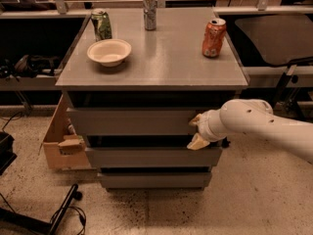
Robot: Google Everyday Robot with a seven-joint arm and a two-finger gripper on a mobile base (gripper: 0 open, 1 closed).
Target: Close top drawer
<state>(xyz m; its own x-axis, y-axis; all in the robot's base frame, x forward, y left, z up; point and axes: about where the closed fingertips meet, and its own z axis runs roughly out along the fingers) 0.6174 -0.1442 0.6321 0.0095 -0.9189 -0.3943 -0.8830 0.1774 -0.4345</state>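
Observation:
The top drawer (pixel 129 122) is the wide grey front panel just under the grey tabletop (pixel 161 58), with a dark gap above it. My gripper (pixel 196 130) on the white arm (pixel 264 126) is at the right end of this front panel, right against it. Its two tan fingertips are spread apart, one high (pixel 194 120) on the panel and one low (pixel 198 142) near the panel's bottom edge. The gripper holds nothing.
On the tabletop stand a white bowl (pixel 109 51), a green can (pixel 101 25), a silver can (pixel 150 11) and an orange can (pixel 214 37). Two shorter drawer fronts (pixel 151 157) sit below. A cardboard box (pixel 61 138) stands left of the cabinet, cables on the floor.

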